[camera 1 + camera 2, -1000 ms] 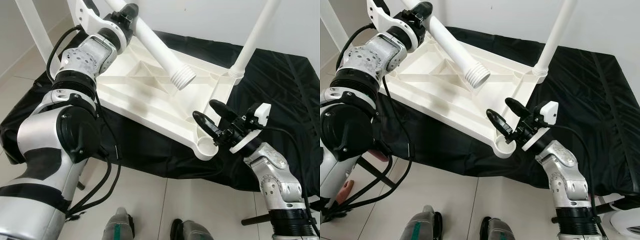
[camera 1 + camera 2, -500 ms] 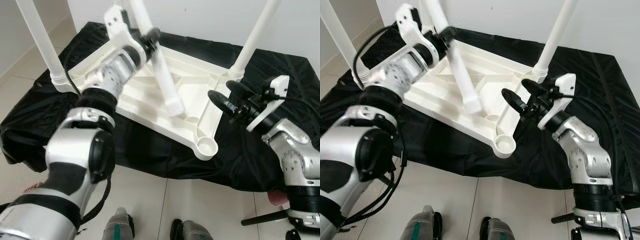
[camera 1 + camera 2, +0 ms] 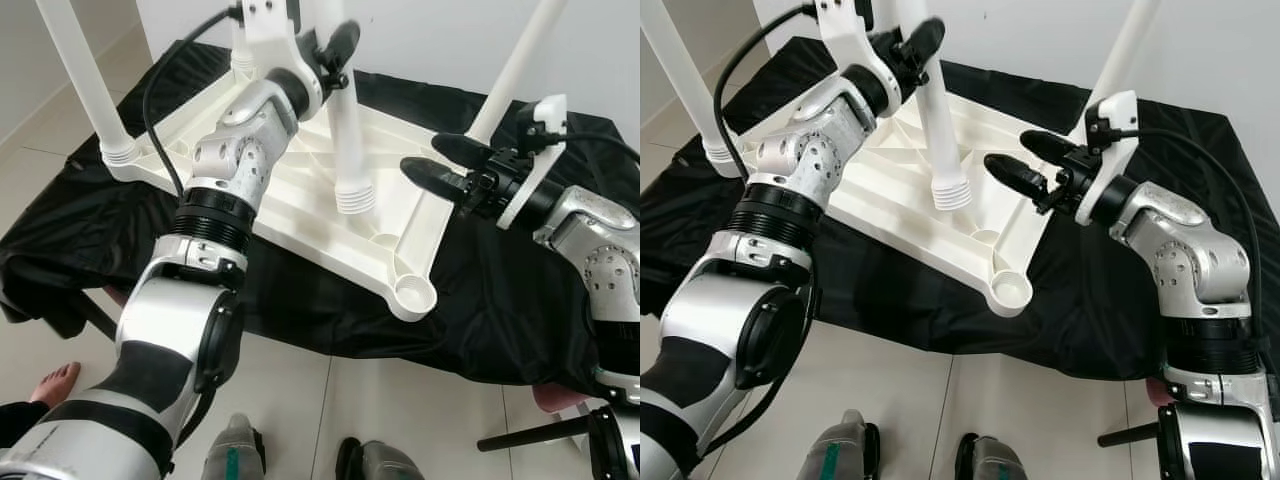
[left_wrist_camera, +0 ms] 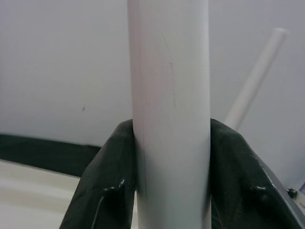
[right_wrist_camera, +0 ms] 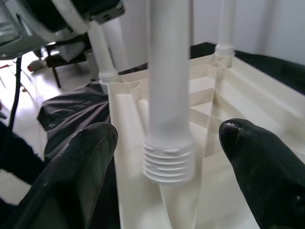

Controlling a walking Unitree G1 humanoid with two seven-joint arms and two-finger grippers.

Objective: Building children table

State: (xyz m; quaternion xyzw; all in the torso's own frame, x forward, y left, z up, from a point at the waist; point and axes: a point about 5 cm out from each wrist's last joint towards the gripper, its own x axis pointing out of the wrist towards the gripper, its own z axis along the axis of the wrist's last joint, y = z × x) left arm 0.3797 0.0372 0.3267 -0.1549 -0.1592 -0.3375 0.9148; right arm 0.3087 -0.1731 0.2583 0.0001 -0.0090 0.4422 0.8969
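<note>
Near me, empty round socket (image 3: 414,294) at the corner of the upturned white ribbed plastic tabletop (image 3: 300,190), lying on crinkled black cloth (image 3: 500,300). My right gripper (image 3: 440,165) hangs spread wide, holding nothing. My left gripper (image 3: 335,50) pinches the smooth white tube leg (image 3: 350,150) upright, threaded end above the tabletop. Farther, three legs stand fitted.

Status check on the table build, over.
Left gripper shut on loose leg, upright, threaded end above upturned tabletop. Right gripper open beside it. Corner socket unfilled, unobstructed.
</note>
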